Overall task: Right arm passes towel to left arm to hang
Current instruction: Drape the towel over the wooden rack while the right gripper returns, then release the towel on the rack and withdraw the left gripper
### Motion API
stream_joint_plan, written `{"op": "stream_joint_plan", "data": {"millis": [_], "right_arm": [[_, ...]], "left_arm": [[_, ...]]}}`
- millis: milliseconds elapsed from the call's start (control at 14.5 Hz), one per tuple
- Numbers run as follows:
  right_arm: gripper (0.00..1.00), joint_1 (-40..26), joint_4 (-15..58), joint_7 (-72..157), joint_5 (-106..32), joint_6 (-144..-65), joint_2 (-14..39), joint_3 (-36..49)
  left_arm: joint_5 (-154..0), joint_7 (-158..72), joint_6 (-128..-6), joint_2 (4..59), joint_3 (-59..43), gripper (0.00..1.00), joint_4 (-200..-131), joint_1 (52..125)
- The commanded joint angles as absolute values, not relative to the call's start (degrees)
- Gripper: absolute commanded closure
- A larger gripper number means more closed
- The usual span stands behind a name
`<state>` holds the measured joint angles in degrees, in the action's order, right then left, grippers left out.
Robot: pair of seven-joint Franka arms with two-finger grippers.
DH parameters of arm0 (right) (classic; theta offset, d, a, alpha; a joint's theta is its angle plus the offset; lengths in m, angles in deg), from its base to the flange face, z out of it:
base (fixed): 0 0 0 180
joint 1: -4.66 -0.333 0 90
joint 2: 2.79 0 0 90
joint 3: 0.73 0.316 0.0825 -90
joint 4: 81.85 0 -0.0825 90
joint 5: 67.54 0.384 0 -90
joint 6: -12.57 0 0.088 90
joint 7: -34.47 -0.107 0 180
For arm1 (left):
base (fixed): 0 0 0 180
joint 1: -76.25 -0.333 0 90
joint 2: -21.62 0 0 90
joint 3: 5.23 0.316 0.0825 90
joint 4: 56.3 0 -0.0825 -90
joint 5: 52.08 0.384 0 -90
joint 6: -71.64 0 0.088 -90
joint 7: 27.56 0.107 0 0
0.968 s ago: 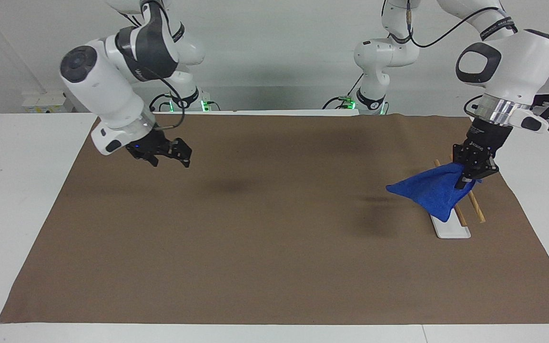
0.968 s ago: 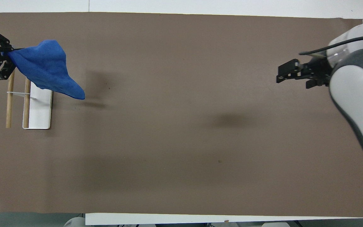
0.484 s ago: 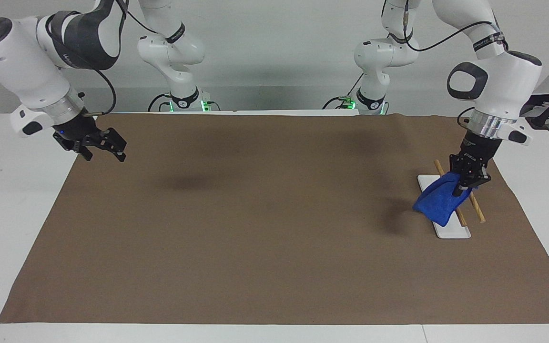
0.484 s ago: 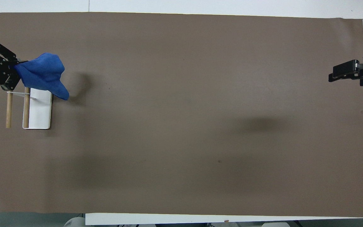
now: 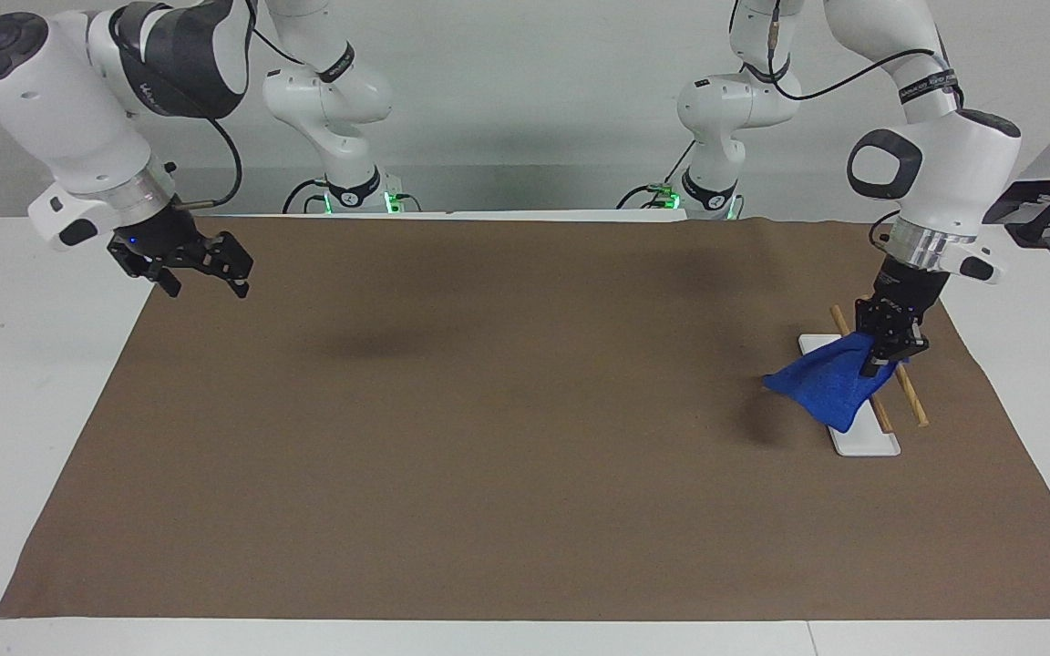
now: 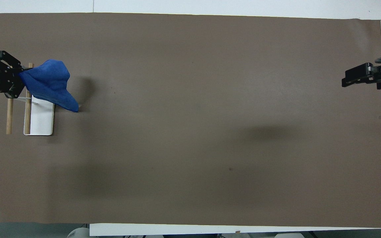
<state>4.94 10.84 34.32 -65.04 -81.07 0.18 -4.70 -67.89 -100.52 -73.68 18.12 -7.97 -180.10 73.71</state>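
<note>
The blue towel (image 5: 821, 392) hangs from my left gripper (image 5: 886, 360), which is shut on one of its corners. It dangles over the rack at the left arm's end of the table: a white base plate (image 5: 864, 443) with two wooden rods (image 5: 913, 403). In the overhead view the towel (image 6: 50, 84) spreads from the left gripper (image 6: 18, 75) across the rods (image 6: 9, 115) and the plate (image 6: 41, 120). My right gripper (image 5: 206, 282) is open and empty. It hovers over the mat's edge at the right arm's end, and also shows in the overhead view (image 6: 359, 76).
A brown mat (image 5: 488, 410) covers most of the white table (image 5: 24, 364). Beyond the rack, only the arms' shadows lie on the mat.
The right gripper drew back from over the mat to its own end of the table. The left gripper came lower over the rack with the towel, which swung and bunched.
</note>
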Motion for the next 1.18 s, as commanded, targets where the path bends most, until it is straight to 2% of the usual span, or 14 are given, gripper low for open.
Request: {"op": "stream_joint_plan", "data": {"millis": [0,553,1037,1106], "right_arm": [[0.0,5.1,9.6,32.3,-66.7,-79.1,0.4,-3.3],[0.0,5.6,9.5,32.6,-66.1,-79.7,0.6,-3.7],[0.0,5.8,8.0,32.7,-65.9,-79.1,0.8,-4.1],[0.0,5.7,8.0,32.7,-65.9,-79.1,0.8,-4.1]], "left_arm": [[-66.6,-97.4,-75.0,16.8,-8.0,0.98,-181.9,71.0],[-64.9,-87.9,-75.9,17.1,-7.9,0.98,-181.1,63.5],[-64.6,-88.9,-81.0,18.2,-7.9,0.98,-181.0,61.1],[-64.6,-90.1,-83.2,19.6,-7.9,0.98,-181.0,61.0]]}}
